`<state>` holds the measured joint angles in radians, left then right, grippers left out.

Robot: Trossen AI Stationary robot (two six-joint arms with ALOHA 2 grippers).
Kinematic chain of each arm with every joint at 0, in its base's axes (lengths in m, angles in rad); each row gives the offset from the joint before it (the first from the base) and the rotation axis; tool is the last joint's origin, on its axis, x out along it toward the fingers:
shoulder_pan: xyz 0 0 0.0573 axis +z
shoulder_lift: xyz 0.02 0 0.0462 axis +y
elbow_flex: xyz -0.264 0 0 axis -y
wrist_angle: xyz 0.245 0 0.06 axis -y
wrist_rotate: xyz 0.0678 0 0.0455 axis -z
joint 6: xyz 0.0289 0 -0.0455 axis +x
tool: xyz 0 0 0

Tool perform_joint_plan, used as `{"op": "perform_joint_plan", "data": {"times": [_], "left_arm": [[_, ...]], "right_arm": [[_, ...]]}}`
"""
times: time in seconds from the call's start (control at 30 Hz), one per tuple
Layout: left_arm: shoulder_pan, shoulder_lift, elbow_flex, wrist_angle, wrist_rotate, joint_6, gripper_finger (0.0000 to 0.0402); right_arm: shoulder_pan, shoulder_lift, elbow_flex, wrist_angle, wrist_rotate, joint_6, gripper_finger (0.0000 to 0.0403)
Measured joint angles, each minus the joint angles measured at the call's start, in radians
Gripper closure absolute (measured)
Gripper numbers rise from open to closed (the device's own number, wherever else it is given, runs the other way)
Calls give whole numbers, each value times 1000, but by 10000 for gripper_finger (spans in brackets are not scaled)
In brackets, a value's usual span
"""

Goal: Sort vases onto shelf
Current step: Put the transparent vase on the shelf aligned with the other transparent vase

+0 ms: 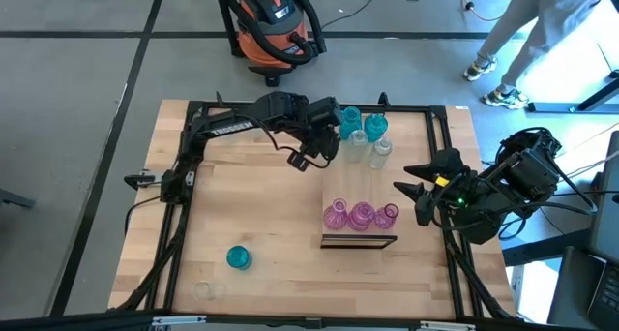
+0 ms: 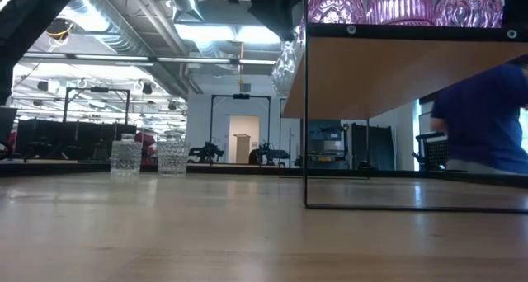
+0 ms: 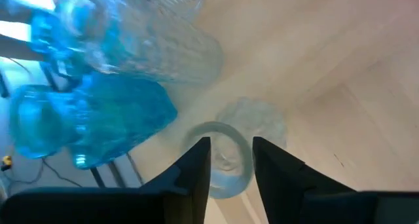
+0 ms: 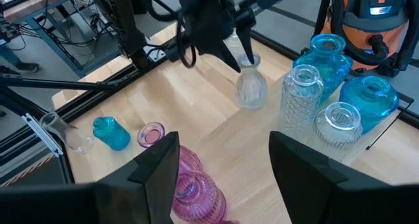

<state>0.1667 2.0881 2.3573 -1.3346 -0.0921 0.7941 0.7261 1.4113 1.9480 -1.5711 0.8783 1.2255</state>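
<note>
While the left tool (image 4: 243, 54) stands slightly parted about the neck of a clear vase (image 4: 251, 88) in the air by the shelf's 9 o'clock edge, it should keep hold, carry the vase over the shelf and set it down (right tool (image 1: 411, 189) waits spread, at 3 o'clock).

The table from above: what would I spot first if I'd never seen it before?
Probably the shelf in the middle of the table, with three pink vases lined up at its near end and blue vases and clear ones bunched at its far end. Next, the left gripper at the neck of a small clear vase held in the air beside the shelf. One blue vase lies alone, far off on the tabletop.
</note>
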Motion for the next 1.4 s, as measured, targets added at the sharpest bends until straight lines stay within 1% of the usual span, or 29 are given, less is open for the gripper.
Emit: {"op": "perform_joint_plan", "data": {"times": [0.2, 0.43, 0.7, 0.83, 1.17, 1.4], "left_arm": [[2, 40, 3, 12, -6, -13, 295], [-3, 43, 0, 68, -19, -15, 295], [-6, 43, 0, 82, -25, -15, 295], [-7, 43, -2, 94, -63, -28, 295], [-22, 43, -2, 94, -94, -36, 295], [-50, 45, -3, 97, -154, -35, 295]], "right_arm": [[0, 0, 0, 0, -18, 1, 185], [0, 0, 0, 0, -26, 1, 185], [0, 0, 0, 0, -25, -20, 185], [0, 0, 0, 0, -25, -23, 185], [0, 0, 0, 0, -24, -26, 185], [0, 0, 0, 0, -23, -26, 185]]}}
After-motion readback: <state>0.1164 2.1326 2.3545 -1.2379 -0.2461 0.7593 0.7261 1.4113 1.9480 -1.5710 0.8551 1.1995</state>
